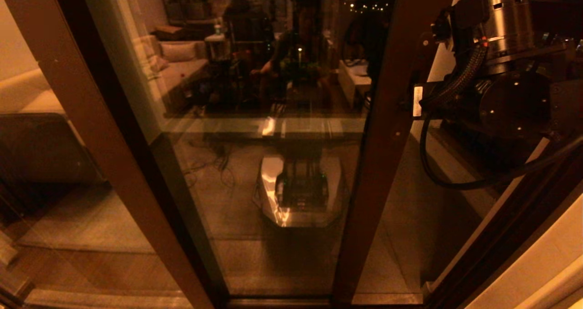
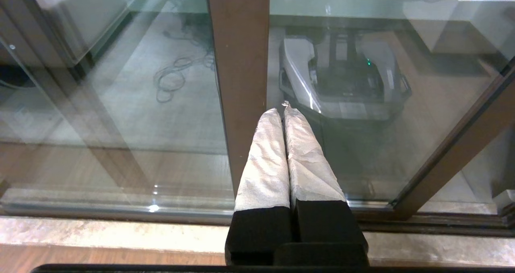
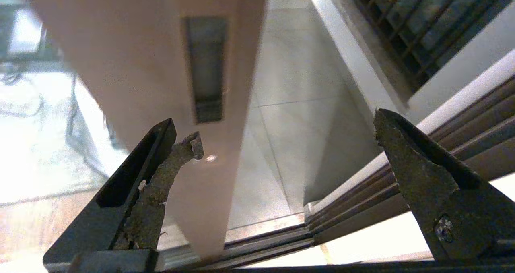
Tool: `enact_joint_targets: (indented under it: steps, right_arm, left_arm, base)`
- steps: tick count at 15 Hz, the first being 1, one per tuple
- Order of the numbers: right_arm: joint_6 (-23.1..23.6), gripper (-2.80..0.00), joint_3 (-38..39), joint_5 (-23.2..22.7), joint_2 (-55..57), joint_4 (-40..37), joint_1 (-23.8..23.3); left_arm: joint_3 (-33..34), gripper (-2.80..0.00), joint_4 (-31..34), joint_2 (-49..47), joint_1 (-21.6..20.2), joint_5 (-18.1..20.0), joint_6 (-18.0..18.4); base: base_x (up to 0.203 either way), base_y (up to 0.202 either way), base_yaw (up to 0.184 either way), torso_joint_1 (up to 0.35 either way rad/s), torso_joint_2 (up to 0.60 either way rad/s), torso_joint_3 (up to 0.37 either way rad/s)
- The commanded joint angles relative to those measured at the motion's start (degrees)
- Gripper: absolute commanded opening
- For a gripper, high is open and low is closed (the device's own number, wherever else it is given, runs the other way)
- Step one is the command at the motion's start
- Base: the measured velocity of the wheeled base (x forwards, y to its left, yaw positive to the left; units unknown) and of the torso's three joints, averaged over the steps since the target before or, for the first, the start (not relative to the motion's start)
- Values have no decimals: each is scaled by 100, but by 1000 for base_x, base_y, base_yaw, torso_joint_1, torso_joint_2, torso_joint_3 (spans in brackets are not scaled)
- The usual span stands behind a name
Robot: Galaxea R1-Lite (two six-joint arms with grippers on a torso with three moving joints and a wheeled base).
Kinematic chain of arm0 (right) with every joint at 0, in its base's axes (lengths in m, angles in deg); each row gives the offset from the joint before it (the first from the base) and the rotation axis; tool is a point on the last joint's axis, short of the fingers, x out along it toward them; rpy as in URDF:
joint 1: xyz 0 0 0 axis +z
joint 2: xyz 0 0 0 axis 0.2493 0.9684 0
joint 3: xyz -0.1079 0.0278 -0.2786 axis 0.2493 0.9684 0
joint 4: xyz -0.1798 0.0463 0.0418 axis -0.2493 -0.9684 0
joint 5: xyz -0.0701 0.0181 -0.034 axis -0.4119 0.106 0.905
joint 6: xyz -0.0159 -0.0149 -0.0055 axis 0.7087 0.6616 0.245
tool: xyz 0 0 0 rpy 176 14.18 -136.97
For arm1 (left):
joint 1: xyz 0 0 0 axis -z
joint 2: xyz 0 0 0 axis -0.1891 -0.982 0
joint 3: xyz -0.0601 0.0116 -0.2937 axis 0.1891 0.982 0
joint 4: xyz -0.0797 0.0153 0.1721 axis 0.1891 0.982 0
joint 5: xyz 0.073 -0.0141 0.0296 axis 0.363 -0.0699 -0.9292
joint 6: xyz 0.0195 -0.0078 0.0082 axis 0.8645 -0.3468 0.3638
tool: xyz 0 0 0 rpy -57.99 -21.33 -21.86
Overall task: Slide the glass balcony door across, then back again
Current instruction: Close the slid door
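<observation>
The right hand (image 3: 281,140) stands wide apart at the edge of the glass balcony door (image 1: 273,163), one finger (image 3: 161,172) against the face of its brown upright rail (image 3: 169,83), just below the handle slot (image 3: 205,67), gripping nothing. The door fills the middle of the head view, partly slid, with a gap to the right showing balcony floor (image 3: 289,104) and the floor track (image 3: 342,220). The left hand (image 2: 284,108) is pressed together, its two wrapped fingers (image 2: 265,164) pointing at a second brown upright (image 2: 241,63), low in the frame.

Tiled floor (image 3: 297,116), sill track (image 3: 277,240) carrying glass balcony door (image 3: 161,63)
</observation>
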State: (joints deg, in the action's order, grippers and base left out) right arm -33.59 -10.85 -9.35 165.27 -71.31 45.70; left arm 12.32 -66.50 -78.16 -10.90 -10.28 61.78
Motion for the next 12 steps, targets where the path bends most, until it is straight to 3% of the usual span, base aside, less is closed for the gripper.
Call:
enact_joint_targets:
  steps: [1, 12]
  right_arm:
    - [4, 0, -50, 32, 93, -1, -128]
    - [40, 0, -120, 41, 243, 16, -465]
  left_arm:
    - [0, -280, 1, 1, 0, -1, -2]
    - [0, -280, 1, 1, 0, -1, -2]
  base:
    - [0, 0, 0, 0, 0, 0]
    - [0, 0, 0, 0, 0, 0]
